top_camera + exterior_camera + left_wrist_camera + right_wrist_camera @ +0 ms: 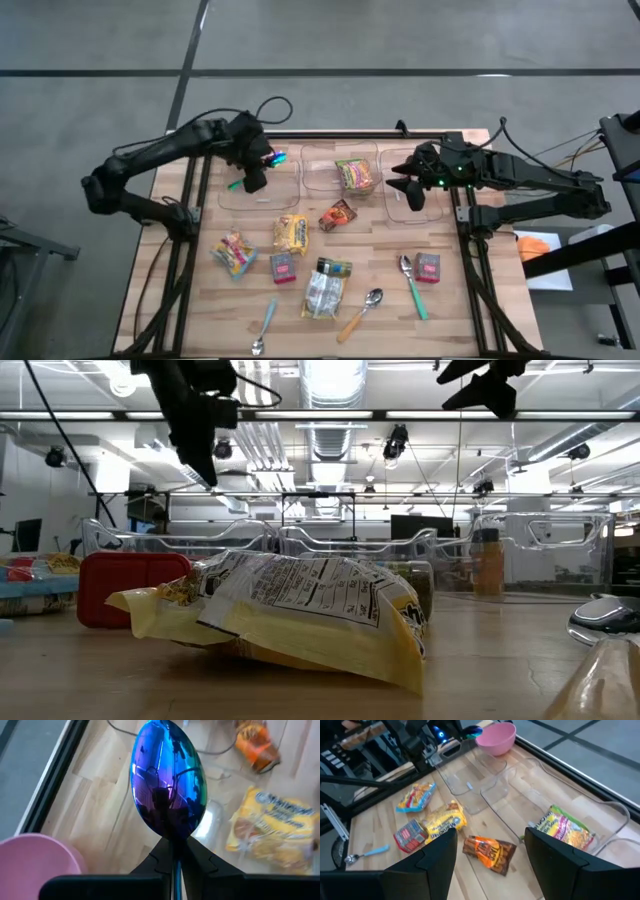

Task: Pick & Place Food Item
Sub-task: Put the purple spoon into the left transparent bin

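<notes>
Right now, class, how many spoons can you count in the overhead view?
4. Three lie loose: blue-handled spoon, wooden-handled spoon, green-handled spoon. The left gripper grips an iridescent spoon. None seems hidden.

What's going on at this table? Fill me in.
The left gripper is shut on an iridescent spoon, holding it above the left clear container. The right gripper hangs open and empty over the right clear container. One snack bag already lies in the middle container; other packets and spoons lie on the wooden table.
</notes>
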Tool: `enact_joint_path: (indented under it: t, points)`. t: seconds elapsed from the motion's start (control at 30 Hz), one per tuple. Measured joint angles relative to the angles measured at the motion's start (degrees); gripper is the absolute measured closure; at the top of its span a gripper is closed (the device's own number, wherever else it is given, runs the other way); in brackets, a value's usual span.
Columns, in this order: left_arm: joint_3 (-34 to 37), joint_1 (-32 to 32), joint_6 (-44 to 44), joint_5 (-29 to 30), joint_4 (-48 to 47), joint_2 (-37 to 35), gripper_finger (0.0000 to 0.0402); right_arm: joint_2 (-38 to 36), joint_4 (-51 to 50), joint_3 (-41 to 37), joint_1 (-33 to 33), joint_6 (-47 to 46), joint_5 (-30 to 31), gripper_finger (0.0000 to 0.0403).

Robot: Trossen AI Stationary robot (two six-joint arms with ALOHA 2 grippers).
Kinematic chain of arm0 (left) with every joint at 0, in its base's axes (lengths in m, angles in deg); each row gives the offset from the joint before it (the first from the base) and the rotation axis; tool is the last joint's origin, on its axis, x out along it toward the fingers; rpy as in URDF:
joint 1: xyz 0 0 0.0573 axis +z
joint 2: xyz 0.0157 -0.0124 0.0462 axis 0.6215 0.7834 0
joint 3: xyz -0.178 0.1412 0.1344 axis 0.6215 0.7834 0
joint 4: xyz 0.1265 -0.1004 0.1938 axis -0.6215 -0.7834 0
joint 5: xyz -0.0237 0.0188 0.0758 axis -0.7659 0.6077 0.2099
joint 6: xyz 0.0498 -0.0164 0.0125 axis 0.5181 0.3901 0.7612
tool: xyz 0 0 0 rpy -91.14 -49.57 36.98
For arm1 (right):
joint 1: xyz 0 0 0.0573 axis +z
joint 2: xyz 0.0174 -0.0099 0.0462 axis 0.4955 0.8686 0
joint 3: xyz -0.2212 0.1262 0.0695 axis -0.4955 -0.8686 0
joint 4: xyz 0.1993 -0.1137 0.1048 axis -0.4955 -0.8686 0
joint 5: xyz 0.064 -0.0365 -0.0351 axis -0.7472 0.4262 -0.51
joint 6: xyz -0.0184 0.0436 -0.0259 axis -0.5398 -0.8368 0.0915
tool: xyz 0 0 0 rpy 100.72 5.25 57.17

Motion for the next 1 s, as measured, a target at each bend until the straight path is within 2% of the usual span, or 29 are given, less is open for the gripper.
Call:
enact_joint_path:
  t: [0.23,0.67,0.9,1.0]
  points:
    - [0.0,3.06,7.75,0.0,0.46,4.21,0.0382,0.0,-0.01,0.0,0.0,-0.48,0.0,0.0174]
    - [5.52,7.19,12.6,-1.23,5.47,8.61,0.0382,0.0,0.04,-0.01,0.0,-0.31,-0.02,0.0174]
    - [9.91,7.56,13.6,-6.62,8.2,8.48,0.0382,0.0,0.04,-0.04,0.0,-0.16,-0.07,0.0174]
    - [12.23,6.8,13.71,-7.03,9.54,8.48,0.0382,0.0,0.04,-0.04,0.0,-0.16,-0.04,0.0174]
